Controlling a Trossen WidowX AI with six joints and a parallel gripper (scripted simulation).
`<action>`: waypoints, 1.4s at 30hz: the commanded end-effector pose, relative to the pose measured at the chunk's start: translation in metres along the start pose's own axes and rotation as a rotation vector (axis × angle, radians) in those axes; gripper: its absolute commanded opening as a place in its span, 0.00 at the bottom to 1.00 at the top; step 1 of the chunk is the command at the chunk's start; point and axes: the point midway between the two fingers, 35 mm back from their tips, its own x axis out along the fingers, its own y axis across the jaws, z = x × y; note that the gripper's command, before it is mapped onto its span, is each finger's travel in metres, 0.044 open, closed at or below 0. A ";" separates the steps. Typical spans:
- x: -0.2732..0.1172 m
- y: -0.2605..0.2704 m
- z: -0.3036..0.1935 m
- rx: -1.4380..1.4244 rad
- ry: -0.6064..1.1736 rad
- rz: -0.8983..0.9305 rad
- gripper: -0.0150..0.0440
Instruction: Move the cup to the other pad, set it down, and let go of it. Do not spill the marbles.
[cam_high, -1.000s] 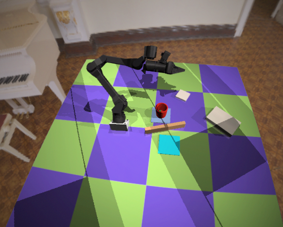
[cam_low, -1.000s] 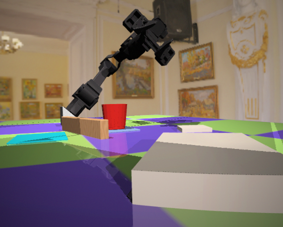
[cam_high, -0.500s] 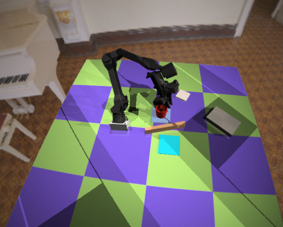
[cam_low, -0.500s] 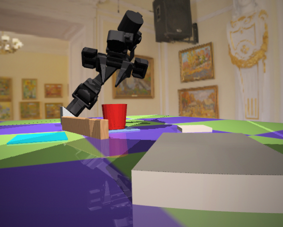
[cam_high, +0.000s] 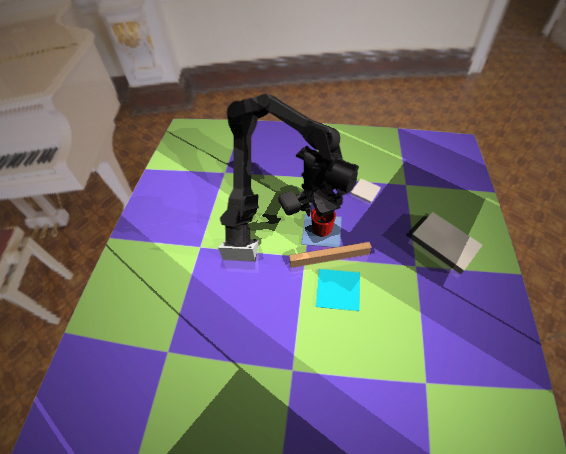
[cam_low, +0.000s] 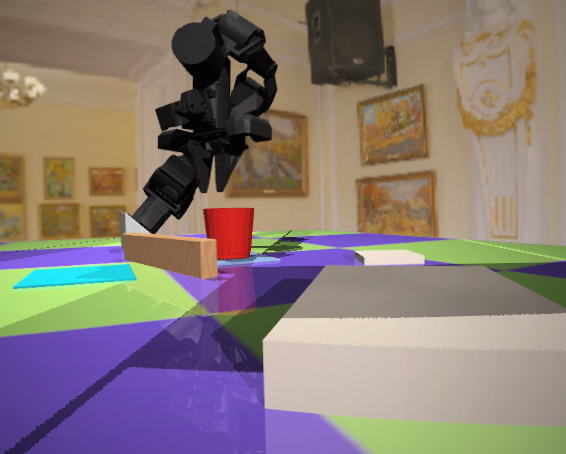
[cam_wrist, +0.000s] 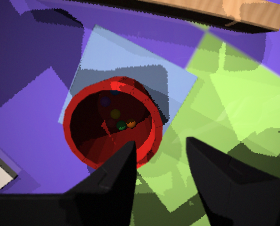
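The red cup (cam_high: 322, 224) (cam_low: 229, 233) (cam_wrist: 70, 125) stands upright on the pale blue pad (cam_high: 310, 239) (cam_low: 269, 259) (cam_wrist: 107, 47). Several small marbles (cam_wrist: 121, 125) lie inside it. My gripper (cam_low: 211, 191) (cam_wrist: 160, 145) is partly open with nothing between its fingers, and points down above the cup's rim. In the wrist view the left finger overlaps the cup's rim and the right finger is beyond the cup, over the table. The cyan pad (cam_high: 338, 290) (cam_low: 77, 276) is bare, on the far side of the wooden bar from the cup.
A low wooden bar (cam_high: 330, 254) (cam_low: 170, 253) (cam_wrist: 250, 11) lies between the two pads. A small white block (cam_high: 365, 190) (cam_low: 392, 257) (cam_wrist: 6, 176) lies behind the cup, and a larger grey-white box (cam_high: 442, 236) (cam_low: 415, 375) lies to the right in the top view.
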 end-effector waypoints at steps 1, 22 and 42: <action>-0.001 0.001 -0.001 0.026 0.017 0.003 0.50; 0.029 0.002 0.001 0.026 0.014 0.003 0.50; 0.061 0.002 -0.002 0.025 0.018 0.005 0.50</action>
